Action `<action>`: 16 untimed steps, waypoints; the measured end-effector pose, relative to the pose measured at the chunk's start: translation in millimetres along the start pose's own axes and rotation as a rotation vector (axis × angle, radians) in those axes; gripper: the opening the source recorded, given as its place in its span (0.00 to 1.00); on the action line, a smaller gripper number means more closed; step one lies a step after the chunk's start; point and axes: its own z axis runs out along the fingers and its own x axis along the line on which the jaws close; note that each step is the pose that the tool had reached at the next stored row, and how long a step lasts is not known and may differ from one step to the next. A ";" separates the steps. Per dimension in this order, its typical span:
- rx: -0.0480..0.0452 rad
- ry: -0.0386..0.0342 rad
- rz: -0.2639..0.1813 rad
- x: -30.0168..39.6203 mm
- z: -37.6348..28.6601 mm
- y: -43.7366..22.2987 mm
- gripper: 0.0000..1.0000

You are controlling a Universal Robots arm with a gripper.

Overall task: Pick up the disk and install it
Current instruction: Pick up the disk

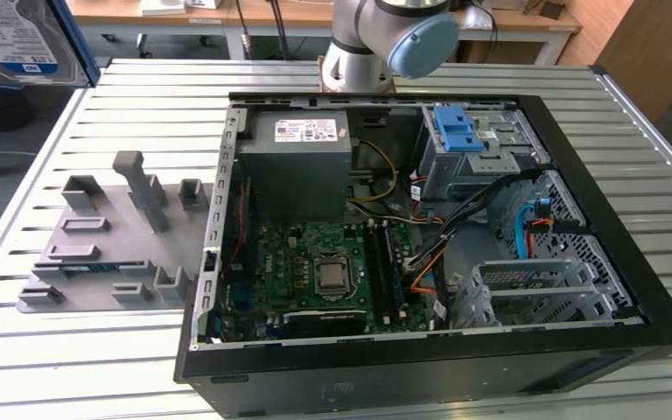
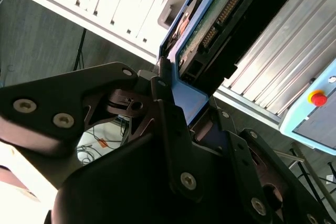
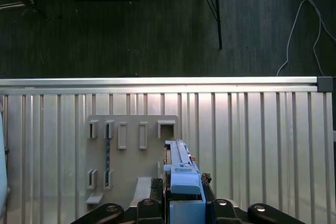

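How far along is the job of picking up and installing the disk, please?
Done: the disk is picked up, held clear above the slatted table and the grey holder. In hand: the claw is shut on the disk. Left: the install itself, since the disk is not yet inside the open computer case.

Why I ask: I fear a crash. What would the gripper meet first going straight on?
Likely the grey plate on the table, touched first by the held disk; depth is unclear.

Exterior overhead, both wrist views behind claw (image 3: 181, 186) (image 2: 190, 100)
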 end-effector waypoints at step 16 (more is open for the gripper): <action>0.0000 0.0000 0.000 -0.1 0.1 -5.9 0.36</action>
